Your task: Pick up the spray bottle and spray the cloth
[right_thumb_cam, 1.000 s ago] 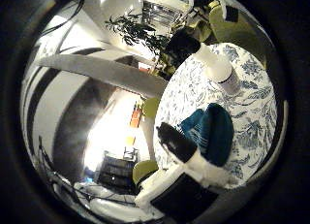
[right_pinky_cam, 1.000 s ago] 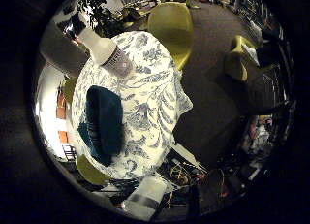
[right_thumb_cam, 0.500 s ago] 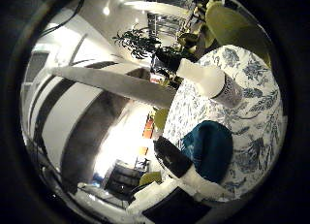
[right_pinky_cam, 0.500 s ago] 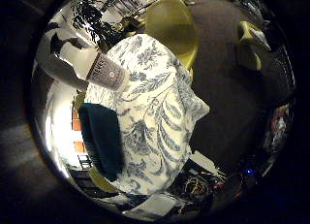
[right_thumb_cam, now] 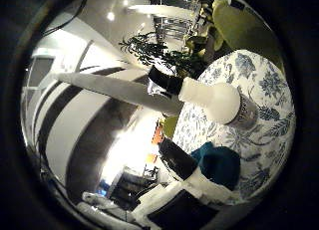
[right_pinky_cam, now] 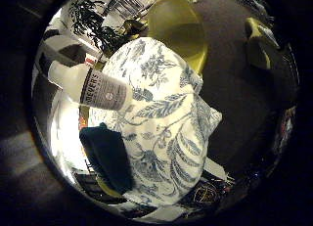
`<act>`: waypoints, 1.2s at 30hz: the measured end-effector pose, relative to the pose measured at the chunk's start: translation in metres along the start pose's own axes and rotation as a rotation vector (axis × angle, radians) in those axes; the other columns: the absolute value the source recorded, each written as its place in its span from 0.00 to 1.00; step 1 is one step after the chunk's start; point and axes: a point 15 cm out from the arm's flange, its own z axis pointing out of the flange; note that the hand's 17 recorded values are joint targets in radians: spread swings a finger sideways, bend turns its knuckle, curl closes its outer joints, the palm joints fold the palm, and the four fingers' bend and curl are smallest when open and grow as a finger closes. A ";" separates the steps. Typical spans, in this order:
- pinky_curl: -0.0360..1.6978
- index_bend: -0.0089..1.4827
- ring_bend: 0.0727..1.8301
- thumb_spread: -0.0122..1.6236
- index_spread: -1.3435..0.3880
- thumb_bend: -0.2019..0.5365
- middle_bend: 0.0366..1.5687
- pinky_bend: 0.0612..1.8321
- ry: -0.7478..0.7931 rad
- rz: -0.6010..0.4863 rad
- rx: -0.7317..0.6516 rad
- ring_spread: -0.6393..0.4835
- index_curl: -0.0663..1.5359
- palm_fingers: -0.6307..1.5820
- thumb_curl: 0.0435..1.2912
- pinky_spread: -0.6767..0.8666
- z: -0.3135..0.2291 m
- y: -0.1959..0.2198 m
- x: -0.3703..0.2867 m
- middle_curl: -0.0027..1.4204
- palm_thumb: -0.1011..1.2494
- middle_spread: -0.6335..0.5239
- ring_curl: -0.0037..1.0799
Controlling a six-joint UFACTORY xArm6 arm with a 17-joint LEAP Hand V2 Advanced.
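Note:
A white spray bottle (right_pinky_cam: 94, 86) with a grey label and a black nozzle (right_thumb_cam: 165, 83) stands on a table with a blue-and-white floral tablecloth (right_pinky_cam: 168, 99). A dark teal cloth (right_pinky_cam: 108, 156) lies bunched up on the tablecloth beside the bottle, near the table's edge. In the right thumb side palm view the bottle (right_thumb_cam: 217, 99) is large and close to the palm. White and black fingers of my right hand (right_thumb_cam: 187, 178) reach out fairly straight beside the cloth (right_thumb_cam: 223, 162). They do not touch the bottle and hold nothing.
Yellow-green chairs (right_pinky_cam: 182, 26) (right_pinky_cam: 260, 42) stand on the dark floor around the table. A leafy plant (right_thumb_cam: 150, 47) stands behind the bottle. A white slanted beam (right_thumb_cam: 100, 83) crosses the room beyond it.
The whole picture has shifted: the hand has moved closer to the bottle, which now looks larger in the two palm views. The bottle and the cloth lie where they were.

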 end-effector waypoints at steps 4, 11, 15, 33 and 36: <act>0.18 0.11 0.19 0.69 0.72 0.24 0.15 0.24 -0.007 -0.009 -0.009 0.78 0.20 0.32 0.23 0.69 0.011 -0.006 -0.003 0.24 0.46 0.74 0.25; 0.18 0.10 0.19 0.69 0.72 0.24 0.15 0.23 -0.015 -0.013 -0.027 0.78 0.20 0.32 0.23 0.69 0.024 -0.007 -0.009 0.24 0.46 0.74 0.25; 0.18 0.10 0.19 0.69 0.72 0.24 0.16 0.23 -0.015 -0.027 -0.039 0.78 0.20 0.32 0.22 0.69 0.034 -0.008 -0.014 0.24 0.46 0.74 0.25; 0.18 0.12 0.23 0.68 0.72 0.24 0.20 0.22 0.008 -0.098 -0.104 0.76 0.21 0.38 0.22 0.68 0.086 -0.023 -0.046 0.25 0.46 0.71 0.26; 0.17 0.12 0.30 0.68 0.71 0.25 0.25 0.21 0.001 -0.108 -0.110 0.67 0.22 0.48 0.22 0.64 0.097 -0.025 -0.055 0.27 0.48 0.63 0.28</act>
